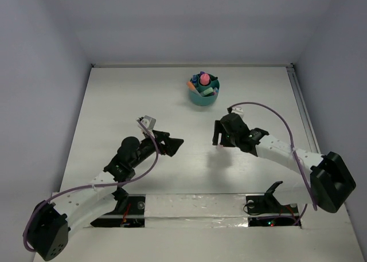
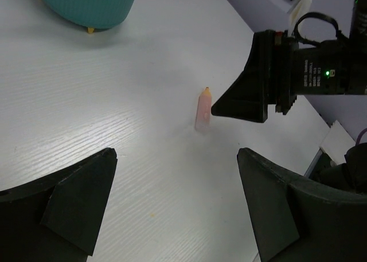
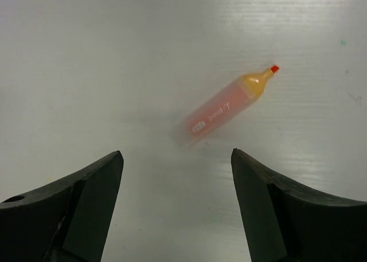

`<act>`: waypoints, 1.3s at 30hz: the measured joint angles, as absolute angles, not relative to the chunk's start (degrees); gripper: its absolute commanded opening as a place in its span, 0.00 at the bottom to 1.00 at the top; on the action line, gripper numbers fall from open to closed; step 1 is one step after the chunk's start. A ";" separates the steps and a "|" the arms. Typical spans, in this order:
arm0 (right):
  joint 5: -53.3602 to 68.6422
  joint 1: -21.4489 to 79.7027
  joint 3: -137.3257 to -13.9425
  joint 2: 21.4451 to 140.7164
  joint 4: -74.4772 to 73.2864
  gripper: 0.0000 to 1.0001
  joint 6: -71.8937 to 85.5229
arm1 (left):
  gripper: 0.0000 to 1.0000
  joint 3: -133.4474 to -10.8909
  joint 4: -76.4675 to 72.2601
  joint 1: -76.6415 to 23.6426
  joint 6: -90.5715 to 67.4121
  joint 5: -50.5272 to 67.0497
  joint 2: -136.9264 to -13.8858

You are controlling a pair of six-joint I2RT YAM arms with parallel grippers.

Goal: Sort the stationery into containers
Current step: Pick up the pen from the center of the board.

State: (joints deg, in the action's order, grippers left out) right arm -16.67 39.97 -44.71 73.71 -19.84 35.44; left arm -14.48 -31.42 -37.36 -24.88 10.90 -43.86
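An orange highlighter (image 3: 225, 108) with no cap lies flat on the white table, tip to the upper right, just ahead of my right gripper (image 3: 176, 153). That gripper is open and empty and hovers over it. The highlighter also shows in the left wrist view (image 2: 203, 110), beside a right fingertip (image 2: 238, 104). My left gripper (image 2: 176, 154) is open and empty, well above bare table, pointing at the highlighter. In the top view, the left gripper (image 1: 175, 145) and right gripper (image 1: 221, 140) face each other mid-table. The round teal organiser (image 1: 196, 98) stands behind them with several coloured pens in it.
The organiser's teal wall (image 2: 89, 4) shows at the top left of the left wrist view. Grey walls enclose the table at the back and both sides. A rail (image 1: 301, 107) runs along the right edge.
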 measured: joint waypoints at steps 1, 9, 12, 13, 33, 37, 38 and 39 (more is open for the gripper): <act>-16.56 39.90 -44.10 73.71 -20.97 0.83 36.47 | 0.83 -14.48 -31.42 -37.36 -24.88 10.90 -43.75; -15.79 36.23 -43.07 80.07 -20.84 0.81 41.36 | 0.83 -14.48 -31.35 -37.36 -24.91 10.92 -43.64; -15.62 34.96 -42.65 82.65 -19.55 0.76 42.02 | 0.83 -14.48 -31.35 -37.36 -24.91 10.98 -43.64; -15.57 34.70 -42.52 83.11 -19.00 0.76 42.19 | 0.83 -14.48 -31.38 -37.36 -24.91 11.09 -43.64; -17.02 34.02 -45.19 88.97 -13.89 0.18 40.80 | 0.70 -14.48 -35.05 -37.36 -26.39 16.78 -51.59; -17.02 33.76 -45.19 88.95 -13.63 0.09 40.25 | 0.69 -14.48 -37.04 -37.36 -27.44 19.53 -56.66; -16.95 33.76 -45.17 88.84 -13.56 0.09 40.01 | 0.69 -14.48 -37.58 -37.36 -27.77 20.16 -57.71; -16.73 33.76 -45.10 88.71 -13.54 0.09 39.81 | 0.69 -14.48 -38.33 -37.36 -28.27 20.86 -58.81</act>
State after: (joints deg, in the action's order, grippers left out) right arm -16.73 33.76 -45.10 88.71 -13.54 39.81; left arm -14.48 -38.33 -37.36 -28.27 20.86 -58.81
